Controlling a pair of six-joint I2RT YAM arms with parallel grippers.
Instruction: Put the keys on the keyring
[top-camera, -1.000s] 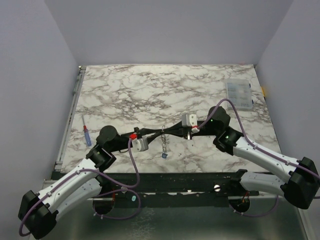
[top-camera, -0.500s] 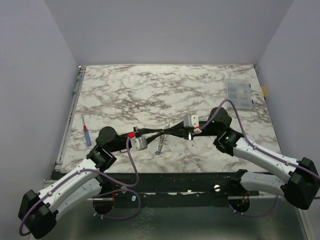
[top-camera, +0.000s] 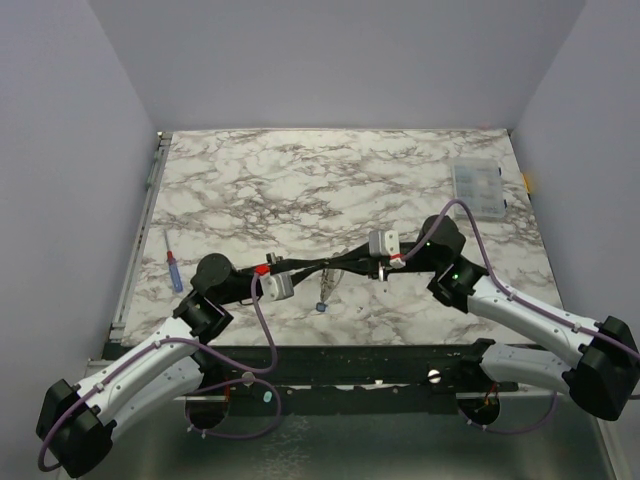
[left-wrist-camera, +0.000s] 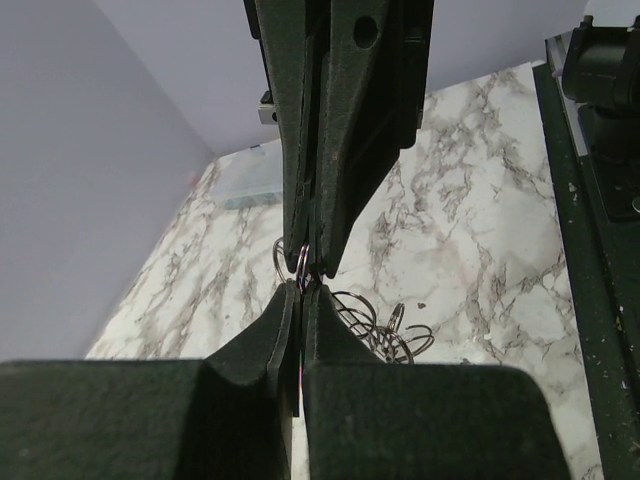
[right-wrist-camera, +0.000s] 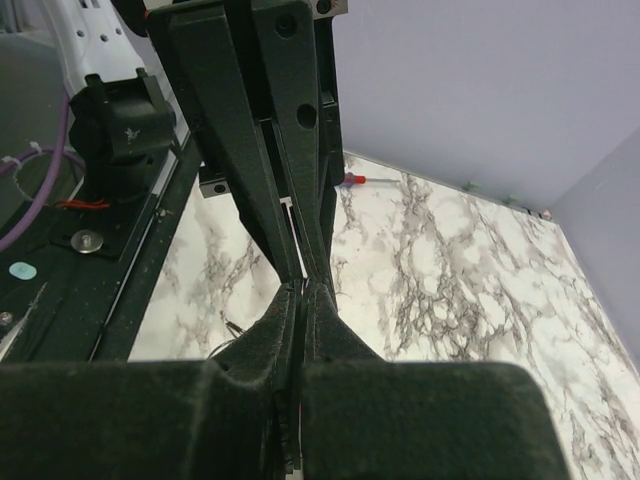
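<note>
The left tool (left-wrist-camera: 300, 291) is pressed together, with no gap between its fingers. The right tool (right-wrist-camera: 300, 290) is also pressed together. The two tools meet tip to tip, each reaching in from its own side, to the left of the box (top-camera: 478, 190) and nearer the arm bases than the box.

The keyring (left-wrist-camera: 288, 262) sits at this meeting point. In the left wrist view, thin wire loops of the keyring show just beside the right tool's tips, and the right tool appears to pinch it. The left tool's tips touch the same spot. Whether its fingers clamp the wire cannot be told.

The chain (left-wrist-camera: 385, 335) hangs from the keyring and runs away from the box, toward the arm bases. The blue key (top-camera: 322, 307) is at the chain's far end, left of the box and nearer the bases than both tools. The frames do not show whether the key touches the table (top-camera: 300, 180). The green key cannot be made out in any view.

The box lies on the table near its right edge, well apart from both tools. The driver (top-camera: 174, 268), with a blue and red handle, lies far to the left of the box, near the table's left edge and well apart from the left tool.
</note>
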